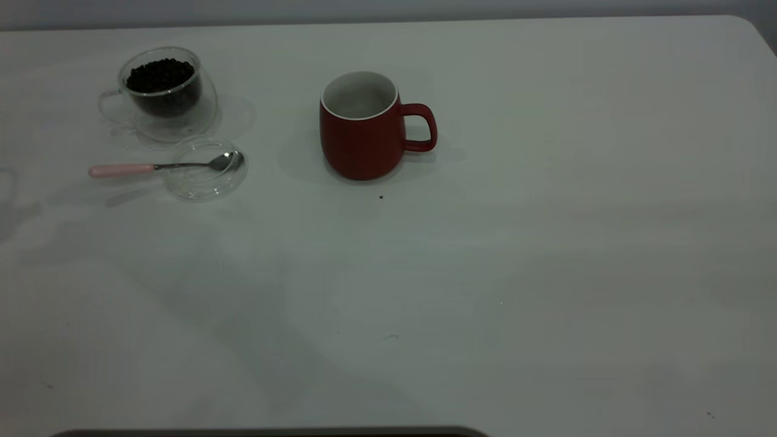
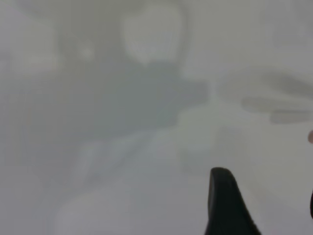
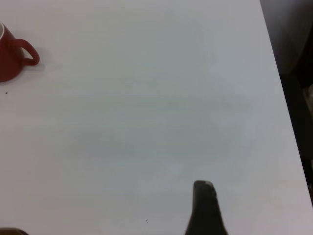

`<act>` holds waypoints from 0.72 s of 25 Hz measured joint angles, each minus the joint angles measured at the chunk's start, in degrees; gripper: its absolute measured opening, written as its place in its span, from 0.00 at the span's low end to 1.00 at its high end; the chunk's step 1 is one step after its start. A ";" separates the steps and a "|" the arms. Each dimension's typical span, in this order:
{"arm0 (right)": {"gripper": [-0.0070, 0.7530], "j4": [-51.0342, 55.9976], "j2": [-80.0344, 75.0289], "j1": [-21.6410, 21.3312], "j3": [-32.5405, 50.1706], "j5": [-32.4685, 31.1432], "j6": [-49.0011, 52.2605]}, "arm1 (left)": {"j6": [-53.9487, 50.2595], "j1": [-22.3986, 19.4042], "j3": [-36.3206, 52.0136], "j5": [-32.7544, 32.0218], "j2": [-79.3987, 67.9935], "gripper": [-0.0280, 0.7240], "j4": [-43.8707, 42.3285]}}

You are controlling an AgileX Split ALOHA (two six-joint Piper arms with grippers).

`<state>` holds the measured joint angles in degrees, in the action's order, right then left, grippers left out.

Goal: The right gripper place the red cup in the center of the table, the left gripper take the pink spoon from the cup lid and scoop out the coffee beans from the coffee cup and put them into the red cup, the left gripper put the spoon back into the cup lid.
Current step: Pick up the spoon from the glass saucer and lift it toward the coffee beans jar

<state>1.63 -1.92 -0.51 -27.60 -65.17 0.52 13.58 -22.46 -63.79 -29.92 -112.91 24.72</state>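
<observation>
The red cup (image 1: 364, 130) stands upright near the middle of the table (image 1: 546, 243), handle to the right, its white inside bare; it also shows in the right wrist view (image 3: 10, 58). The coffee cup (image 1: 167, 91), full of coffee beans (image 1: 159, 76), stands at the far left. In front of it lies the cup lid (image 1: 203, 179), with the pink spoon (image 1: 121, 170) resting in it, bowl on the lid and handle pointing left. Neither arm shows in the exterior view. My left gripper (image 2: 266, 188) is open over bare table. My right gripper (image 3: 254, 205) is open, far right of the red cup.
One small dark speck (image 1: 381, 196) lies just in front of the red cup. The table's right edge (image 3: 281, 98) runs close to my right gripper, with dark floor beyond it.
</observation>
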 joint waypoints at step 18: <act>0.79 0.00 0.01 0.00 0.00 -0.05 0.00 | 43.02 -6.59 -13.72 -18.02 -25.57 0.75 32.24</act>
<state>1.63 -1.91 -0.51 -27.60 -65.22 0.52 56.60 -29.06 -77.51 -47.94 -138.48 56.96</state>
